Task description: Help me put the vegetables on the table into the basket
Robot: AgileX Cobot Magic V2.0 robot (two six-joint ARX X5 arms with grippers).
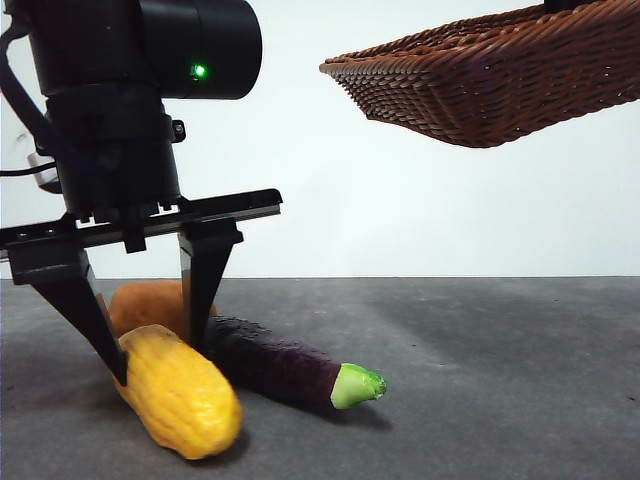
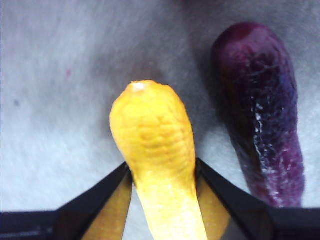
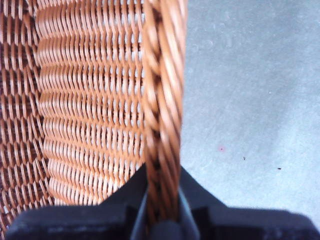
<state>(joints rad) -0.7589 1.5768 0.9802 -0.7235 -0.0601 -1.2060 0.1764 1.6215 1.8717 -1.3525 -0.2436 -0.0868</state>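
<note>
Fingers of the left gripper are clenched on the corn, one black finger on each side of the cob. In the left wrist view the cob runs out between the two fingers, its pale tip pointing away from the wrist. The corn's low end sits at or just above the bench near its front left corner; I cannot tell whether it touches. The eggplant lies on the bench just beside the corn, green cap pointing right. The potato rests behind both, partly hidden by the fingers.

Right gripper fingers are clenched on the braided rim of the basket. The basket hangs tilted in the air above the bench's right side, well apart from the vegetables.
</note>
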